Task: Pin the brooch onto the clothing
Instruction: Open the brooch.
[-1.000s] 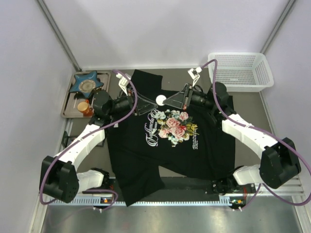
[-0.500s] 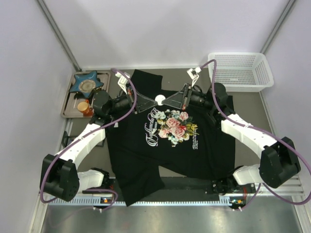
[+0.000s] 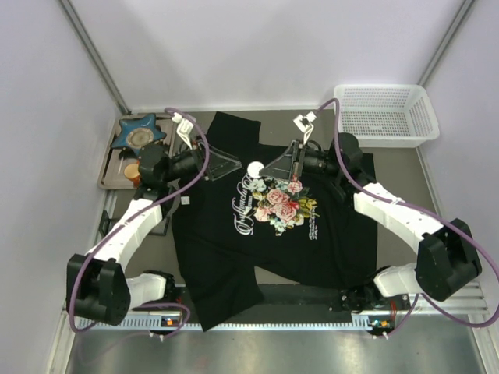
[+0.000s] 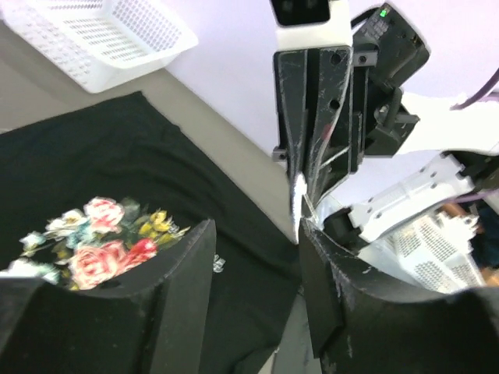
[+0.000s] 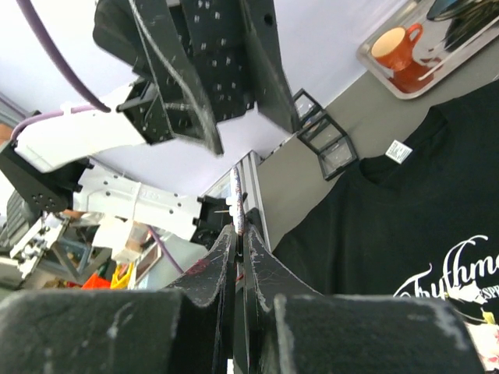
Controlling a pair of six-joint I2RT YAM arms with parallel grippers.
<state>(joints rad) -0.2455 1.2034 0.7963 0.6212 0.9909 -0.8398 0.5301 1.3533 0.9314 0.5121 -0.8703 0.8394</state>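
The clothing point(image 3: 265, 241) is a black T-shirt with a rose print, lying flat on the table; it also shows in the left wrist view point(image 4: 117, 171) and the right wrist view point(image 5: 405, 210). The brooch point(image 3: 255, 167) is a small pale disc held above the shirt's chest. My right gripper point(image 3: 266, 166) is shut on it. Edge-on, the brooch point(image 5: 239, 199) sticks up from the right gripper point(image 5: 238, 230). My left gripper point(image 3: 232, 165) hangs just left of the brooch, open and holding nothing. From the left wrist view, the left gripper point(image 4: 256, 234) faces the brooch point(image 4: 299, 193).
A white mesh basket point(image 3: 386, 113) stands at the back right. A metal tray point(image 3: 107, 175) at the back left carries a blue star dish point(image 3: 139, 132) and an orange cup point(image 3: 132, 168). The shirt's lower left corner hangs over the front rail point(image 3: 312, 294).
My left gripper reached in to the brooch and shut, then opened and drew back to the left. The brooch stays in the right gripper, which shifted slightly left.
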